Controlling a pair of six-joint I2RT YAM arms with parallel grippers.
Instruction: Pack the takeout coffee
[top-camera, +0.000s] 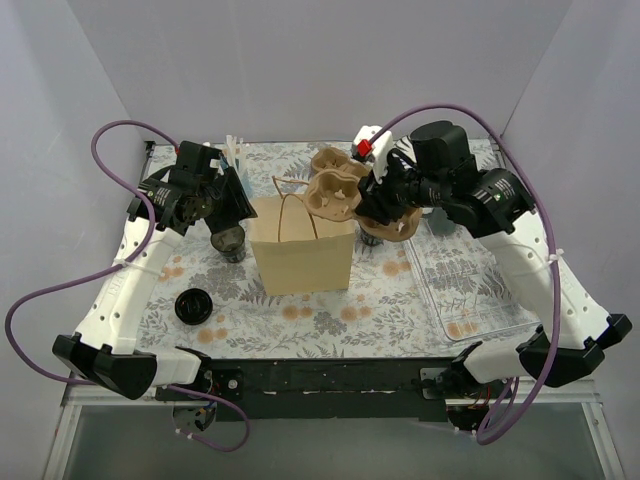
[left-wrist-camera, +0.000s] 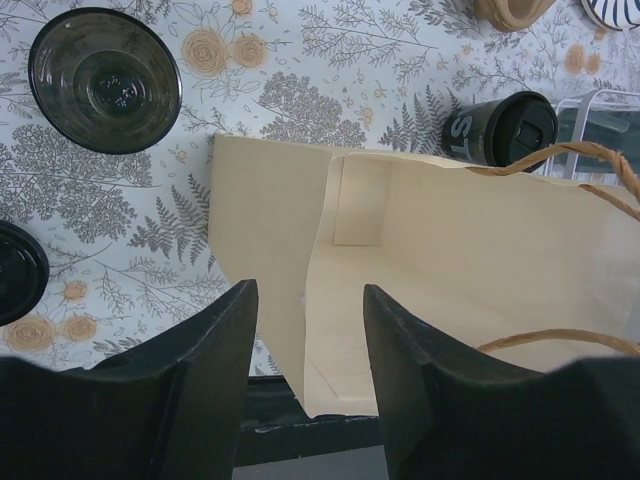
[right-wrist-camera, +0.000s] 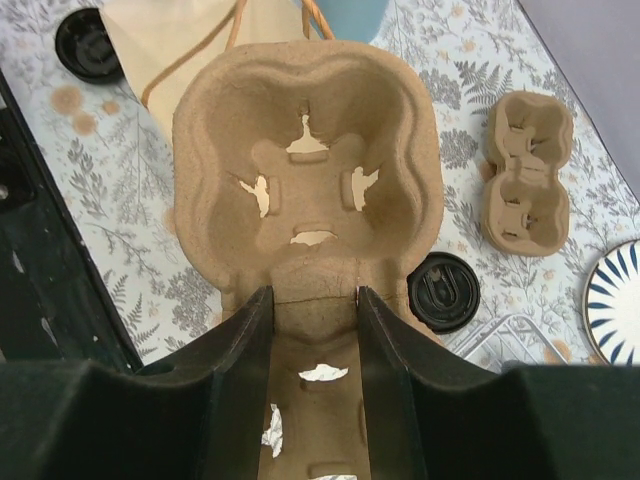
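The flowered desk (top-camera: 330, 322) carries everything. At its middle stands the open paper bag (top-camera: 300, 250), handles up. Off to my right lies a clear tray (top-camera: 480, 290).

My right jaws (right-wrist-camera: 312, 370) are clamped on the middle of a pulp cup carrier (right-wrist-camera: 305, 170). One half of it juts out in front of them, over the far right corner of the bag's mouth. A second, alike carrier (right-wrist-camera: 527, 170) rests on the desk behind the bag.

My left jaws (left-wrist-camera: 305, 380) stand moderately apart with nothing between them. They hang at the bag's left side and look down over its rim.

One takeout coffee (left-wrist-camera: 510, 128), lid on, sits just beside the bag on its right, under the held carrier. The other dark cup (left-wrist-camera: 105, 80), open and empty, stands just left of the bag, below my left wrist. A loose black lid (top-camera: 193, 306) lies nearer the desk's front edge, apart from both cups.
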